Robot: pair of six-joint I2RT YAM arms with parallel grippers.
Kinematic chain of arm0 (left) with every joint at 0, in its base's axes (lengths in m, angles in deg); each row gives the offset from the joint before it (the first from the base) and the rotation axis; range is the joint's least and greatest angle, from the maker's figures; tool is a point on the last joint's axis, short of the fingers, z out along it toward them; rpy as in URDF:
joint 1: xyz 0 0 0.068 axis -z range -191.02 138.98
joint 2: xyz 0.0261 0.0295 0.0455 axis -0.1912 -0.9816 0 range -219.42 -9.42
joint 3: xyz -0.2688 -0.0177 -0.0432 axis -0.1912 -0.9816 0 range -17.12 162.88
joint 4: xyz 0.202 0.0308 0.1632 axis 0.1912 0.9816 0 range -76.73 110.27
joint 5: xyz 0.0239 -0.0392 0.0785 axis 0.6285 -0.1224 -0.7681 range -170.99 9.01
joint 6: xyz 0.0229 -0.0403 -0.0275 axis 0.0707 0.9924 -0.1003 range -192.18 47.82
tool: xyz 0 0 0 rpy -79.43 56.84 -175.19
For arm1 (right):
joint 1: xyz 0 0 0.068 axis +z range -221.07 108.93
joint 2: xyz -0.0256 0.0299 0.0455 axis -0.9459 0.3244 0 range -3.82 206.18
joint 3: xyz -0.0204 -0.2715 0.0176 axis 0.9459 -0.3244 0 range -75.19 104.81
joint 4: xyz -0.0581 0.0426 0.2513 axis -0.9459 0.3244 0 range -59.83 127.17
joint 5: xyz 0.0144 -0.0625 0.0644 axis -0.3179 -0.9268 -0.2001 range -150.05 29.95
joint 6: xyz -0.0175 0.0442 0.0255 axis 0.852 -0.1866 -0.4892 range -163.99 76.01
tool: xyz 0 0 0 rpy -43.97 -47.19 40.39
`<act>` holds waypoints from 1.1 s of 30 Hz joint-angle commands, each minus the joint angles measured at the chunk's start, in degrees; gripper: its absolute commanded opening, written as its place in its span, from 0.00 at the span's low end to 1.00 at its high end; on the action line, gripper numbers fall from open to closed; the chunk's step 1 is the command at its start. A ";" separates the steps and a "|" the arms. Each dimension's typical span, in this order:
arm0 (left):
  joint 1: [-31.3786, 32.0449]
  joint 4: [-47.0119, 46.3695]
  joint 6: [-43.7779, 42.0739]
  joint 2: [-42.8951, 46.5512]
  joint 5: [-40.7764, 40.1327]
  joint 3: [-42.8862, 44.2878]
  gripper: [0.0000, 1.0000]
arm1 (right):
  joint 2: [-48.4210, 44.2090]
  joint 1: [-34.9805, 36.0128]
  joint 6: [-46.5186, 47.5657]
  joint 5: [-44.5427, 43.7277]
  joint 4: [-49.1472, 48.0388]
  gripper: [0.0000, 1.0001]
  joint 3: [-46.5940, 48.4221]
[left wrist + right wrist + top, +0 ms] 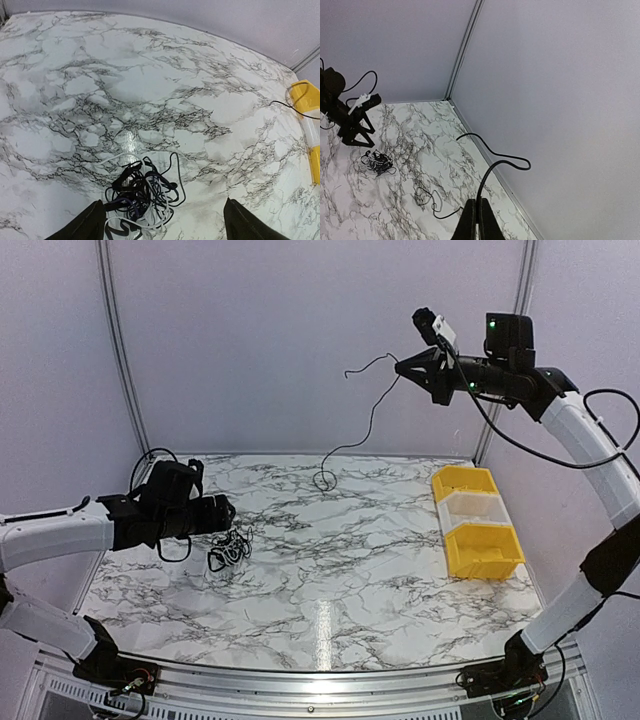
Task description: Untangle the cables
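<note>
A tangled bundle of cables [229,547], black with pale strands, lies on the marble table at the left. It also shows in the left wrist view [142,197] and in the right wrist view [378,164]. My left gripper [226,512] is open just above and behind the bundle, its fingertips [92,222] wide apart. My right gripper [403,365] is raised high at the back right, shut on a single black cable [368,420]. That cable hangs down, and its lower end is curled in the air above the table [427,197]. Its free end curls past the fingers [495,159].
Yellow bins [476,523] with a clear one between them stand at the right side of the table, also at the right edge of the left wrist view [309,125]. Grey walls close the back and sides.
</note>
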 commanded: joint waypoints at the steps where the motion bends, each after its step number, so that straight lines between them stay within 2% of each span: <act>1: 0.13 11.20 -8.22 2.08 -1.01 8.53 0.85 | -3.11 -0.11 2.03 -3.75 -0.80 0.00 -3.43; 5: 0.08 17.00 -12.79 0.17 -1.86 17.67 0.87 | -4.64 -0.82 3.76 -6.60 -0.38 0.00 -6.86; 11: -0.20 16.12 -18.91 -5.84 -3.70 23.32 0.88 | -8.11 -5.02 4.78 -8.48 -0.87 0.00 -11.48; 20: -2.59 9.75 -20.08 -9.68 -2.89 18.77 0.88 | -15.75 -12.60 5.47 -10.25 -1.26 0.00 -18.03; 27: -6.28 7.68 -18.96 -9.98 0.71 15.81 0.87 | -19.19 -17.93 6.06 -10.57 0.05 0.00 -17.86; 33: -6.55 7.59 -18.76 -8.49 1.12 15.27 0.87 | -20.95 -21.78 6.85 -11.63 0.90 0.00 -17.60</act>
